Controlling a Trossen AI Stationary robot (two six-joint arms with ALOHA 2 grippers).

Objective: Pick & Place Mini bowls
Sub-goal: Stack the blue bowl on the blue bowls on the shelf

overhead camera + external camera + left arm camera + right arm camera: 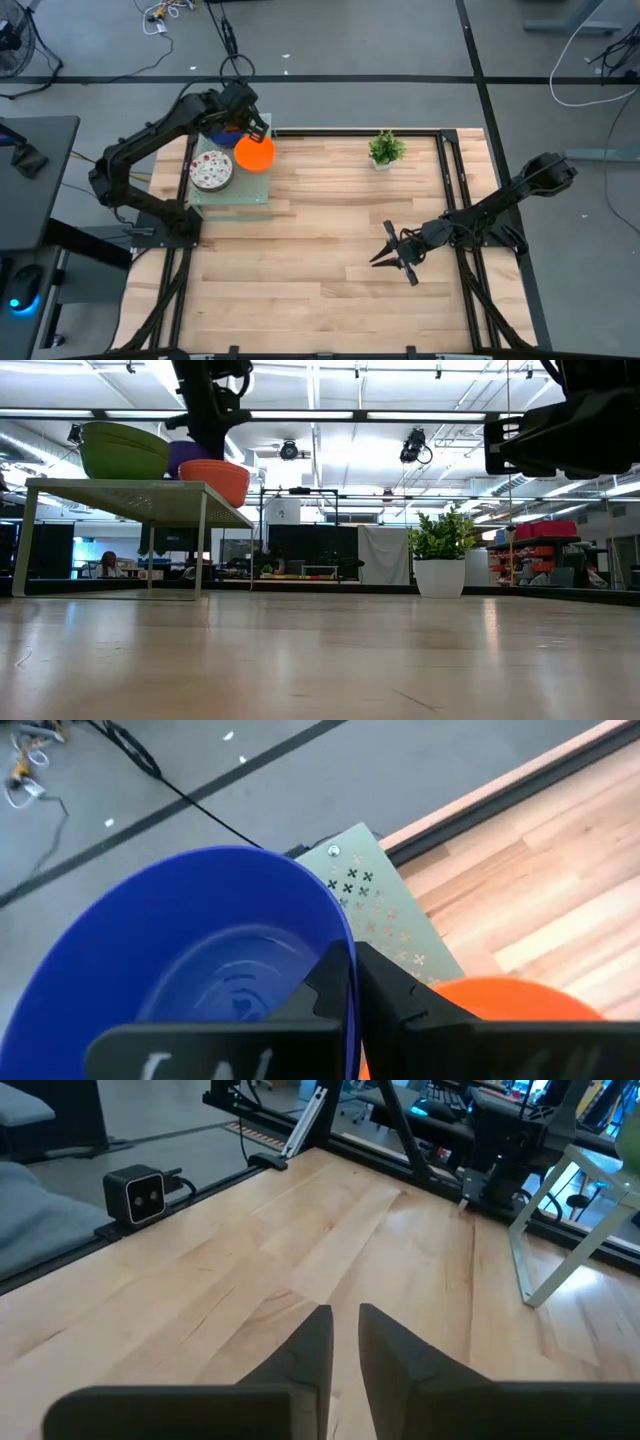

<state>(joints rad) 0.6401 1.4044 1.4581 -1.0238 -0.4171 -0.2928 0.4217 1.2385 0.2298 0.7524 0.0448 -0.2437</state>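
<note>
1. Left gripper (350, 982) was at the far left corner of the table (330, 250), over the small raised stand (258, 192); its fingers were pinched on the rim of a blue bowl (190, 960), one inside the wall and one outside; so the left claw was closed, holding that bowl.
2. Blue bowl (222, 130) was largely hidden under the arm in the high view; whether it was resting on the stand or lifted just clear could not be told.
3. Orange bowl (254, 153) sat on the stand just beside the blue one; the left wrist view showed its rim (520, 995) next to the gripper.
4. White speckled bowl (211, 172) sat on the stand to the left of the orange one.
5. Low view showed a green bowl (122, 448) on the stand as well, with a purple-looking one (190, 456) behind the orange bowl (215, 478); the purple one was probably the blue bowl.
6. Right gripper (392, 255) hovered over bare wood right of centre, well apart from every bowl; jaws stood narrow with a thin gap; nothing between them.
7. Potted plant (385, 150) stood at the far edge; untouched.
8. Judgement: no bowl lay on the open table; all visible bowls were at the stand; whether this was pick or place was unclear; progress past this one bowl could not be read.
</note>
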